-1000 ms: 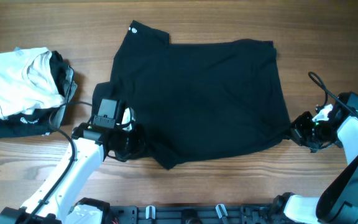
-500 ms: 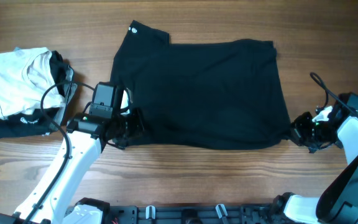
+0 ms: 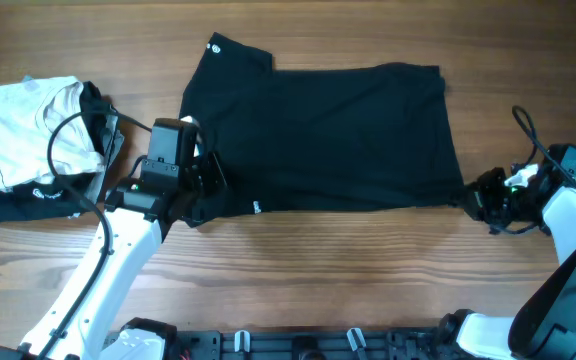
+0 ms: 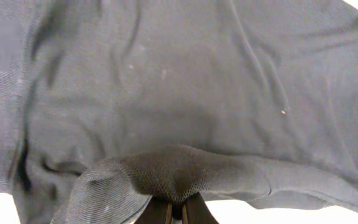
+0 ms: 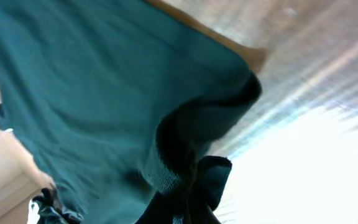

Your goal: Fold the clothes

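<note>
Here, the black T-shirt lies spread across the middle of the wooden table, its near edge running straight between the two grippers. The left gripper is pinched together on a bunched fold at the shirt's near left corner. The right gripper seems likewise clamped on the near right corner, though glare washes out its wrist view. A folded white garment sits well apart at far left.

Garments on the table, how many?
3: the T-shirt spread mid-table; a folded white garment at far left; a folded black garment under it. More may be hidden between them.
</note>
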Controlling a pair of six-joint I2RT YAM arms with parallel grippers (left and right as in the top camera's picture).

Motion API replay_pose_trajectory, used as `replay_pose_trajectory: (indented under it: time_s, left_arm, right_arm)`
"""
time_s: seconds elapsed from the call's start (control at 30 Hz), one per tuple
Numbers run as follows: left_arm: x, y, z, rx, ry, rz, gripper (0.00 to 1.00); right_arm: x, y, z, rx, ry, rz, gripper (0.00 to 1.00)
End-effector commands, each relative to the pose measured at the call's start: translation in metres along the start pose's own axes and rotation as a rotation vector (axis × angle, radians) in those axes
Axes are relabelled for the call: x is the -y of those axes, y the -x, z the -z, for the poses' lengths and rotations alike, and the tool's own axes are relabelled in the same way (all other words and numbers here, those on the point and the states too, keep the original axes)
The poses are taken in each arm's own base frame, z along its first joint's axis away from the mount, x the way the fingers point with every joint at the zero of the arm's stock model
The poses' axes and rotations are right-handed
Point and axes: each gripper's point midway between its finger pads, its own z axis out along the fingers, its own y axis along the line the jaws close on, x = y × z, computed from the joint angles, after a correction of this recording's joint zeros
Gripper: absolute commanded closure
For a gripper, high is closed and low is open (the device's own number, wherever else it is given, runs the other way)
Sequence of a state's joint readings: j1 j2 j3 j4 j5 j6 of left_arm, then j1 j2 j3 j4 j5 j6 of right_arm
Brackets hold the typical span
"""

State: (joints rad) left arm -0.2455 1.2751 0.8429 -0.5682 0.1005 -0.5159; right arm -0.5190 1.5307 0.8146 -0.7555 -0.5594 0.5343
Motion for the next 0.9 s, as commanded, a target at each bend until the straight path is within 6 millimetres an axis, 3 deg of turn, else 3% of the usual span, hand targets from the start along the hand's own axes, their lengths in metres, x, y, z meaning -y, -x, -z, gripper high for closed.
replay_pose_trajectory:
  time_s: [0.0,0.1,0.27,0.4,0.5,0.53,0.57,0.67,0.83,0.87]
  left_arm:
    - [0.000,0.017,0.013,0.074,0.011,-0.013,0.96]
    - [0.003,0.015,0.033,0.084,-0.004,-0.015,0.96]
    - [0.008,0.007,0.049,0.074,-0.047,-0.018,0.96]
    - [0.012,0.015,0.035,0.082,-0.051,-0.049,0.96]
    - [0.010,0.016,0.010,0.046,-0.028,-0.069,0.96]
    - [0.008,0.015,0.004,0.033,-0.019,-0.068,0.96]
    - [0.009,0.016,0.000,0.034,-0.019,-0.073,0.96]
    - [0.011,0.024,-0.002,0.066,-0.020,-0.096,0.96]
    - [0.007,0.030,-0.001,0.097,0.004,-0.099,0.96]
    - [0.007,0.030,-0.001,0.097,0.004,-0.099,0.96]
  right_arm:
    - [0.026,-0.002,0.006,0.007,-0.143,0.028,0.96]
    - [0.039,-0.010,0.013,-0.032,-0.173,0.036,0.96]
    - [0.015,-0.022,0.017,-0.086,-0.023,0.201,0.91]
    - [-0.005,-0.005,0.016,-0.021,0.063,0.172,0.96]
    - [-0.015,0.012,0.017,0.045,0.099,0.118,0.95]
    - [-0.016,0.013,0.017,0.050,0.104,0.112,0.94]
    - [-0.018,0.015,0.017,0.056,0.113,0.116,0.87]
    - [-0.025,0.022,0.019,0.077,0.142,0.067,0.84]
    - [-0.043,0.030,0.020,0.110,0.210,0.111,0.91]
    - [-0.041,0.024,0.018,0.090,0.196,0.138,0.77]
